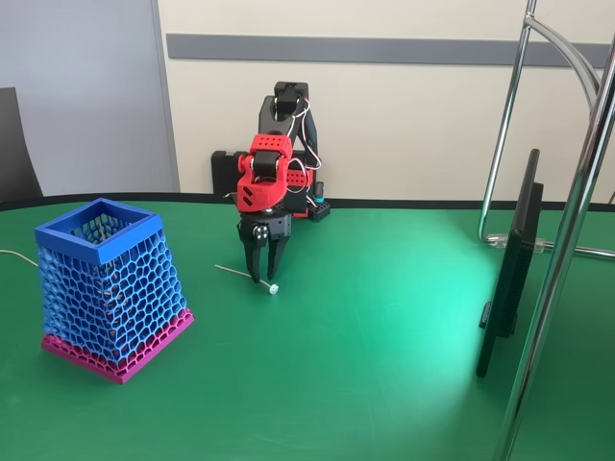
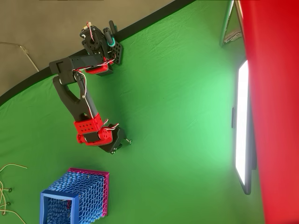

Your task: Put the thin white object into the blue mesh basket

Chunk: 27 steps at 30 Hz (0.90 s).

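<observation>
The thin white object (image 1: 246,277) lies flat on the green table, its tiny knob (image 1: 273,288) pointing toward the camera in the fixed view. My red and black gripper (image 1: 264,277) points straight down over it, tips at the table. Its jaws are open and stand on either side of the strand near the knob end. In the overhead view the gripper (image 2: 123,143) covers most of the strand, and the knob (image 2: 130,141) peeks out beside it. The blue mesh basket (image 1: 106,288) stands upright to the left of the gripper, also seen from above (image 2: 79,196), about a basket's width away.
A dark monitor (image 1: 509,279) stands edge-on at the right, bright-faced in the overhead view (image 2: 243,126). A chrome stand (image 1: 567,240) rises beside it. Loose whitish cords (image 2: 7,191) lie left of the basket. The arm's base (image 1: 288,182) sits at the table's far edge.
</observation>
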Each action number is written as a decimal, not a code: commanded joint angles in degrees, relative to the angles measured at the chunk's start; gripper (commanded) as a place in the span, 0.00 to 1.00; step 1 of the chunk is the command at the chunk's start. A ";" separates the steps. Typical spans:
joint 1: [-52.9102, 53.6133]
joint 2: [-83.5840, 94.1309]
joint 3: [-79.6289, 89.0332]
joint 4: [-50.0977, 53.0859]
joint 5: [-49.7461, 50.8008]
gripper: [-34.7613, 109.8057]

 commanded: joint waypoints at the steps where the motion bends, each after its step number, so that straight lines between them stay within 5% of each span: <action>1: -0.62 -0.62 -2.90 0.00 -0.53 0.35; 27: -2.55 -6.42 -8.61 2.02 1.41 0.34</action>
